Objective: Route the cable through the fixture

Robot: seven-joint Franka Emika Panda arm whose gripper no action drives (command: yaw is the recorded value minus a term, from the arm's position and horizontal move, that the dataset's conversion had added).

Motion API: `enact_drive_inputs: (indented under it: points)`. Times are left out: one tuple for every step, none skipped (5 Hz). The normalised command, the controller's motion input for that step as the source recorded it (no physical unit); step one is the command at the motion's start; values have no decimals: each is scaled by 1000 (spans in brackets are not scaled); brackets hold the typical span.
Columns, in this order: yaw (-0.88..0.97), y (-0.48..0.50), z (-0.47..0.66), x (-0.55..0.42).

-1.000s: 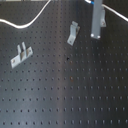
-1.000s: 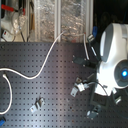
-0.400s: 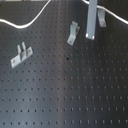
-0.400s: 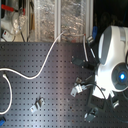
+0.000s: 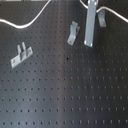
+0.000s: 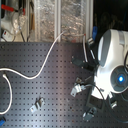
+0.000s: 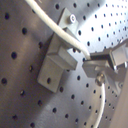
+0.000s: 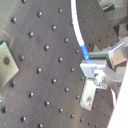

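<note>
The white cable (image 5: 30,22) curves across the far part of the black pegboard (image 5: 65,95), and it also shows in the second exterior view (image 6: 45,62). In the first wrist view the cable (image 7: 57,30) lies across a grey fixture bracket (image 7: 55,62) and runs into my gripper (image 7: 95,66). In the second wrist view the gripper (image 8: 92,65) is shut on the cable (image 8: 77,30) at a blue mark. A straight grey bar (image 5: 90,25) comes down from the gripper at the far side, between two brackets (image 5: 73,33) (image 5: 102,19).
A third bracket (image 5: 20,55) stands at the first exterior view's left. The white arm (image 6: 112,65) fills the second exterior view's right, with brackets (image 6: 37,104) (image 6: 77,89) near it. Cluttered shelving (image 6: 50,20) lies beyond the board.
The grey bar and the arm have shifted a little to the first exterior view's left. The cable's end has moved along with them.
</note>
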Motion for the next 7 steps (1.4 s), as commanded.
enact_drive_inputs:
  points:
    - [0,-111,163,-34]
    - [0,-189,60,-60]
    - [0,-229,7,-61]
    - [0,-16,1,-5]
    - [0,51,133,-6]
    - [0,343,464,-153]
    - [-51,435,392,98]
